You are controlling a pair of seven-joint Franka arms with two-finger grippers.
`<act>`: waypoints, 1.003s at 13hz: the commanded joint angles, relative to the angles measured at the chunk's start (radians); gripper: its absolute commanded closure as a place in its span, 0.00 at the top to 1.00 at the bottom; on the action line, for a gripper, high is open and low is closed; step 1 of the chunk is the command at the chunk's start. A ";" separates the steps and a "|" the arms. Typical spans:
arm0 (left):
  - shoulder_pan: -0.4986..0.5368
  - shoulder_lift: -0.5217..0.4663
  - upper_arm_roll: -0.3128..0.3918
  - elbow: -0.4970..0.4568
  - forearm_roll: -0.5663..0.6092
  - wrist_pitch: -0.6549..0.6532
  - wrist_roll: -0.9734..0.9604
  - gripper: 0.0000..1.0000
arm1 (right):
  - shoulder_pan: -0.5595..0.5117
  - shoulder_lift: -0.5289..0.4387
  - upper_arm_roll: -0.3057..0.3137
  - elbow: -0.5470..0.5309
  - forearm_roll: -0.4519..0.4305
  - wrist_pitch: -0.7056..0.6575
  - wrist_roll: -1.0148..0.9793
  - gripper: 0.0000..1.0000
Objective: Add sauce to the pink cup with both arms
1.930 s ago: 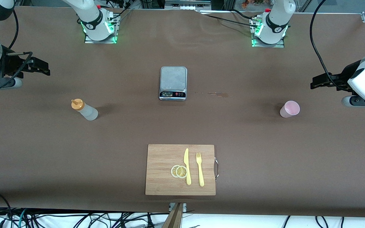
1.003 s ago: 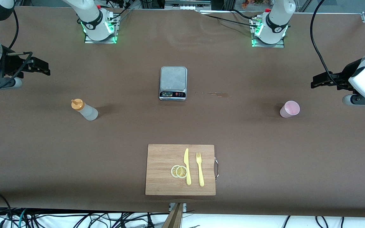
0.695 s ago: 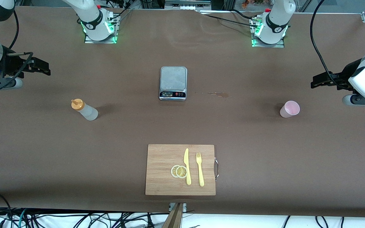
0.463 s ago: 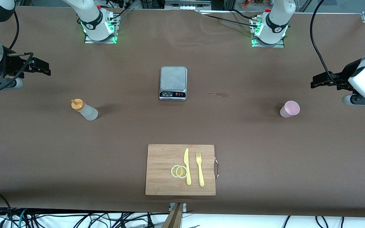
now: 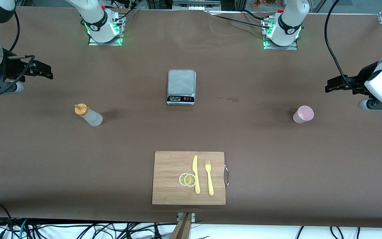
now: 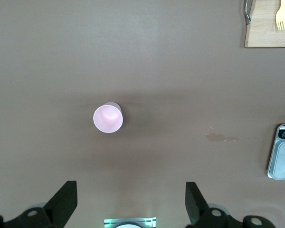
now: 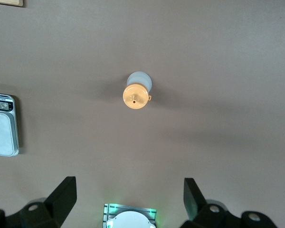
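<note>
At the frame's left edge the right gripper [image 5: 45,70] hangs open over bare table; the left gripper [image 5: 331,85], also open, hangs at the right edge. Sauce [image 5: 89,115] stands mid-left, pink cup [image 5: 303,114] mid-right; a skewed approach could topple either light vessel.

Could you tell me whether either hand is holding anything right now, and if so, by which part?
Nothing is held. The left hand and right hand are both open; the pink cup and sauce stand untouched on the table.

Scale [image 5: 181,87] mid-table, cutting board [image 5: 171,166] with lemon slices [image 5: 187,180], knife [image 5: 196,174], fork [image 5: 209,177]
</note>
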 commanded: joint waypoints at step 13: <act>-0.010 0.005 0.001 -0.016 0.028 0.002 0.004 1.00 | -0.011 -0.004 -0.002 0.005 0.051 -0.011 -0.009 1.00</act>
